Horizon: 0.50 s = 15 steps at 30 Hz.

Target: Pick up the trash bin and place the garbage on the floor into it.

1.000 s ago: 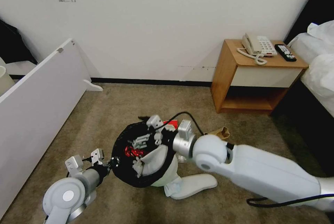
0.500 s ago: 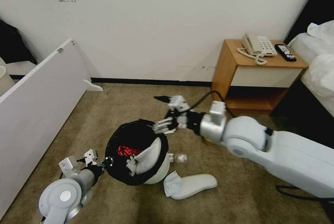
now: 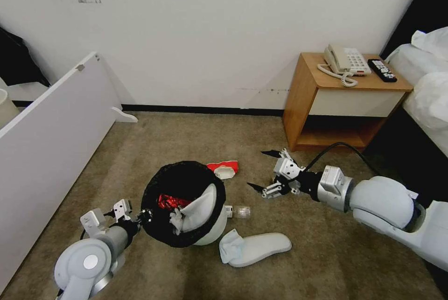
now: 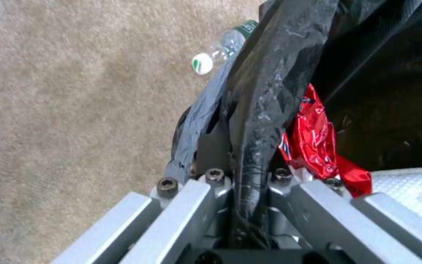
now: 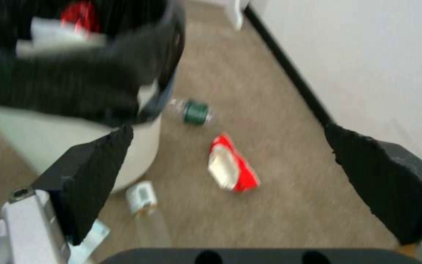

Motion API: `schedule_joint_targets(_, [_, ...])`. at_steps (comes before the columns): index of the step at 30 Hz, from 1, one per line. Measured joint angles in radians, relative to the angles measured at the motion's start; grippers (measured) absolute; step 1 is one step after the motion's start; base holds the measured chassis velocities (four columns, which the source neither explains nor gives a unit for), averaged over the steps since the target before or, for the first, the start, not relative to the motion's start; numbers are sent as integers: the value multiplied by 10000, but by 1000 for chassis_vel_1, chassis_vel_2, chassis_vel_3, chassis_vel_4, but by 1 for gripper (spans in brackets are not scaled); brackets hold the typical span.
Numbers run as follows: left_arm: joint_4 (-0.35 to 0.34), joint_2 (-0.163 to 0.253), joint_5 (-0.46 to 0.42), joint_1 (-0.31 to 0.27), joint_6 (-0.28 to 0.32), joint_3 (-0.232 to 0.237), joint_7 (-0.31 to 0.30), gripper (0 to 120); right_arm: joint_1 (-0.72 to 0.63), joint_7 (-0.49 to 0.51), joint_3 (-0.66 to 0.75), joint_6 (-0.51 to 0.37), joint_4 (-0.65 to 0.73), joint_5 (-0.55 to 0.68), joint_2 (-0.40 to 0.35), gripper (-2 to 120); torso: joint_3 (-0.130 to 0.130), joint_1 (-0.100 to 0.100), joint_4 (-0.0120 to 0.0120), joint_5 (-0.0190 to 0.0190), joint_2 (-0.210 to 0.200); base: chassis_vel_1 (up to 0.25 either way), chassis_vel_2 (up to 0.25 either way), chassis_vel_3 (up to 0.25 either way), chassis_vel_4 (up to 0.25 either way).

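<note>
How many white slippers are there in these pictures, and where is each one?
2. One slipper lies on the floor beside the trash bin; the other slipper sticks out of the bin. Others may be hidden inside.

Hotel-type bedroom. Far right: wooden nightstand [image 3: 326, 104] against a plain white wall [image 3: 210, 24], carrying a corded desk phone [image 3: 346, 60] and a black remote [image 3: 382, 70], with a bed in white linen [image 3: 429, 90] just beside it at the right edge. Beige-brown short-pile carpet [image 3: 163, 141] with dark skirting; a white panel [image 3: 51, 122] leans along the left side.
</note>
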Motion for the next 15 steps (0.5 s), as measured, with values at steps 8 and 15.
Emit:
schedule_joint_targets(8, [-65, 52, 128, 139, -33, -226, 271, 1, -2, -211, -1086, 88, -1361, 164, 390, 100, 0, 0, 1, 2, 0, 0, 0, 0, 0])
schedule_joint_targets(15, [-29, -73, 344, 145, -81, -298, 427, 1, 110, -220, -1899, 272, -2570, -37, 1027, 100, 1, 0, -3, -1, 0, 0, 0, 0, 0])
